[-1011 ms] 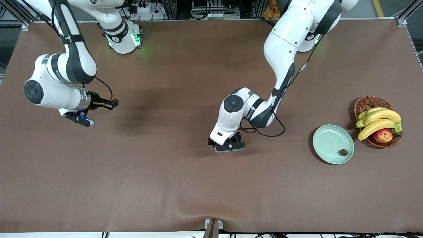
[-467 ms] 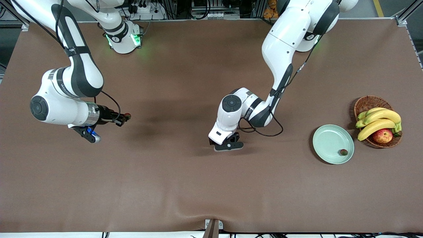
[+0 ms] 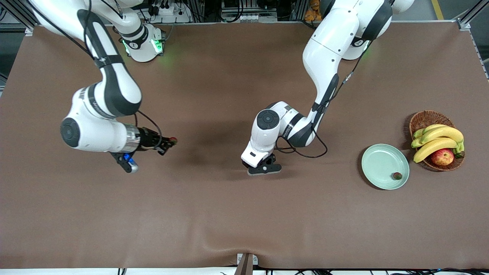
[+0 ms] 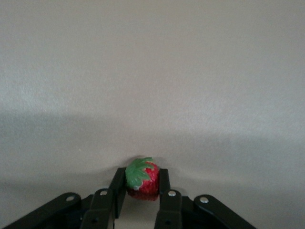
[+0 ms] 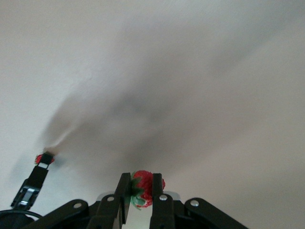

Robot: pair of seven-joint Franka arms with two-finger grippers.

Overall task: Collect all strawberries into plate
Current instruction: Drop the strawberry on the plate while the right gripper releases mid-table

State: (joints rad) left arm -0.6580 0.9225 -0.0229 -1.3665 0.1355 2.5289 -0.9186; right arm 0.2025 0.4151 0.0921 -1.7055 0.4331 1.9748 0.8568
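Currently, one strawberry (image 3: 397,176) lies in the plate (image 3: 376,162), near the rim that faces the front camera. The plate sits toward the left arm's end of the table, just beside the basket (image 3: 428,118) of bananas (image 3: 437,140) and an apple (image 3: 442,156).

You have two berries not yet delivered, and each is held. The right gripper (image 3: 170,142) is up over the bare table toward the right arm's end, well apart from the plate; its jaws are clenched on a second strawberry (image 5: 147,187), as the right wrist view shows. The left gripper (image 3: 264,167) is low over the middle of the table, jaws pinching the third strawberry (image 4: 142,177) from both sides; you cannot tell whether that berry has left the cloth.

By this reading, you are roughly a third done by count. What remains is two carries and two releases over the plate; the left arm has the shorter path.
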